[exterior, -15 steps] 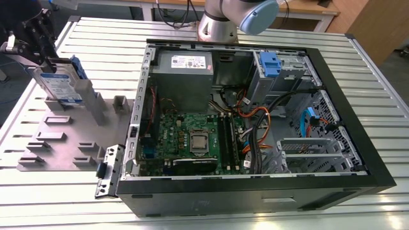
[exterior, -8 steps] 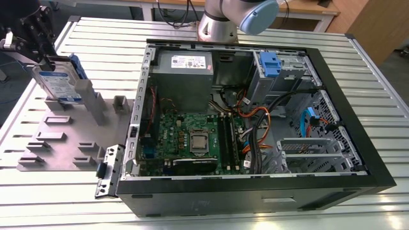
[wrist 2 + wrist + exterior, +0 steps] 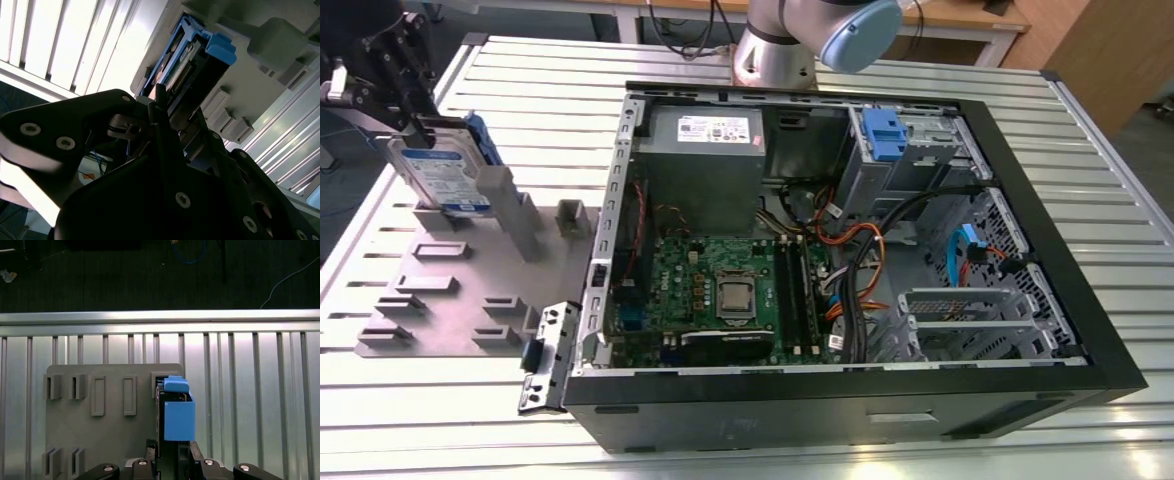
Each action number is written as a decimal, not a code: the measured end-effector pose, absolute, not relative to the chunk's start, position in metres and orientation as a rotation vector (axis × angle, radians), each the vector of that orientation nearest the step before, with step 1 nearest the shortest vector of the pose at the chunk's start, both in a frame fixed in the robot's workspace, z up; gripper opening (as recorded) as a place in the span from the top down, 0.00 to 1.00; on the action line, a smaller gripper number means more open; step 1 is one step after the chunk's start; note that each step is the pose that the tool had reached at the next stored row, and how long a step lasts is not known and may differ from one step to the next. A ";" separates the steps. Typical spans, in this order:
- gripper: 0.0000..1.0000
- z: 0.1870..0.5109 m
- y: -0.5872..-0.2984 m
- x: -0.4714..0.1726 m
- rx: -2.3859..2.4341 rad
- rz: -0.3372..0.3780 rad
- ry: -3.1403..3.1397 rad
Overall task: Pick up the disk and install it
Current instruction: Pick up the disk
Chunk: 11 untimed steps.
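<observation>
Exterior view: the disk [image 3: 443, 172] stands upright in the grey fixture [image 3: 454, 295], upper left of the frame.
Grip: the tool [image 3: 432, 124] seems clenched on the disk's top edge.
Progress: disk reached, not yet lifted out or installed in the open computer case [image 3: 854, 410].

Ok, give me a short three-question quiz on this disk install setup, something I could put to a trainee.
1. In the exterior view, on which side of the computer case does the disk stand, and what holds it?
2. True or false: the disk lies flat.
3. The end effector is nearest to: A the power supply, B the disk, C the motherboard.

Key
1. The exterior view's left, outside the case; it is held in the grey fixture plate.
2. False; it stands upright on its edge.
3. B; the end effector is at the disk's top end.
</observation>
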<state>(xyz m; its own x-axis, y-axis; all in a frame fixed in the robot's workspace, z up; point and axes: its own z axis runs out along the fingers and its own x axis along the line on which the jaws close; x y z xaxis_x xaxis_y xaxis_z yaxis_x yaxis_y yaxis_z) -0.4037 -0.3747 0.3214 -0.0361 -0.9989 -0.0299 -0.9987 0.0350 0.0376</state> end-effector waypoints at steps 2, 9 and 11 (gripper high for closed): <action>0.65 0.322 -0.375 -0.404 2.178 -0.075 -2.257; 0.65 0.328 -0.375 -0.404 2.178 -0.075 -2.257; 0.65 0.330 -0.375 -0.404 2.178 -0.075 -2.257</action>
<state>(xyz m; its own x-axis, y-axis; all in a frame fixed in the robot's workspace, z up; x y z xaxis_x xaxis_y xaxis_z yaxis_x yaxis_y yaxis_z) -0.4037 -0.3747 0.3304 -0.0361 -0.9989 -0.0300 -0.9987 0.0350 0.0376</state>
